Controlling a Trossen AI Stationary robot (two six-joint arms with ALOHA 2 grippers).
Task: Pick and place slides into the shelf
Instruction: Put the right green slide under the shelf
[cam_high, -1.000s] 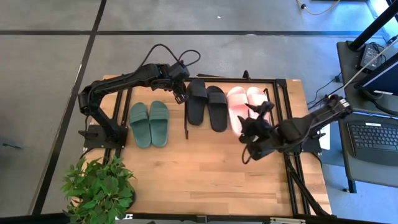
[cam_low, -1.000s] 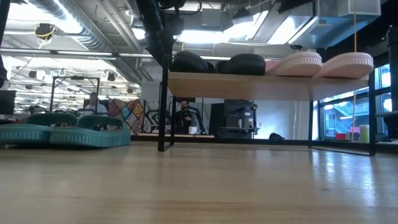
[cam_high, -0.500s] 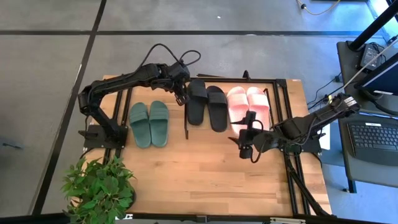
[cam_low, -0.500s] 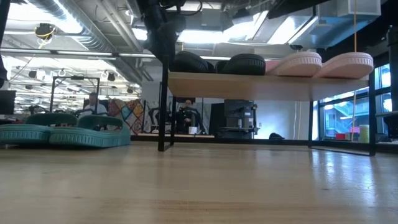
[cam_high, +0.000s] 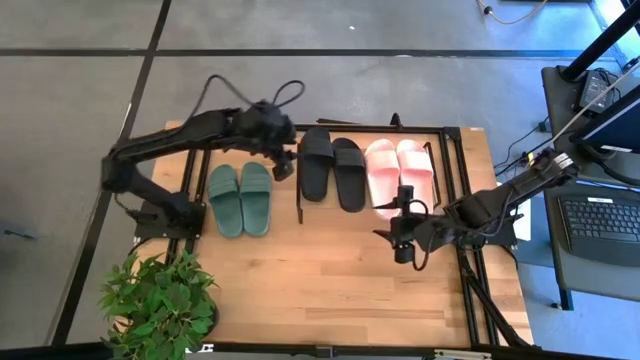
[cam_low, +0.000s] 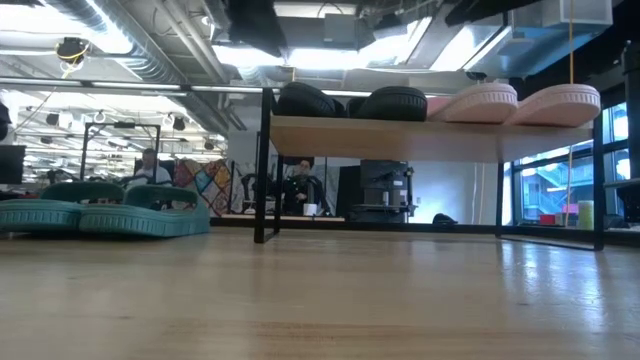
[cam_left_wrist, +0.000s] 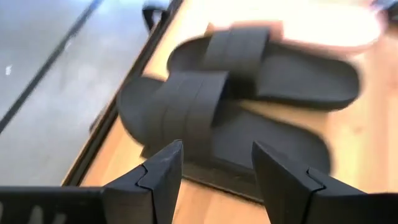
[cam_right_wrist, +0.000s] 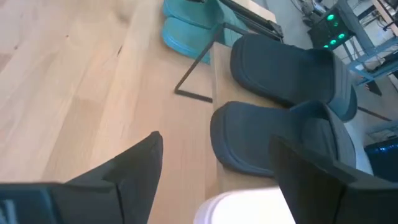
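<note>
The black slides (cam_high: 333, 172) and the pink slides (cam_high: 397, 172) lie side by side, soles down, on the raised board of the shelf (cam_low: 400, 138). The green slides (cam_high: 241, 199) rest soles down on the table, left of the shelf's black post (cam_low: 262, 165). My left gripper (cam_high: 284, 163) hovers open just left of the black pair, with the black slides (cam_left_wrist: 249, 93) ahead of its fingers. My right gripper (cam_high: 401, 240) hangs open over bare table, just nearer than the pink pair, nothing between its fingers (cam_right_wrist: 134, 165).
A potted plant (cam_high: 158, 300) stands at the table's near left corner. Black frame tubing (cam_high: 460, 190) runs along the table's right side and far edge. Bare wood (cam_high: 320, 280) fills the near half of the table.
My left gripper has risen beside the black slides, leaving the low view beside the shelf post. My right gripper has pulled back from the pink slides toward the near edge and turned. The slides have stayed put.
</note>
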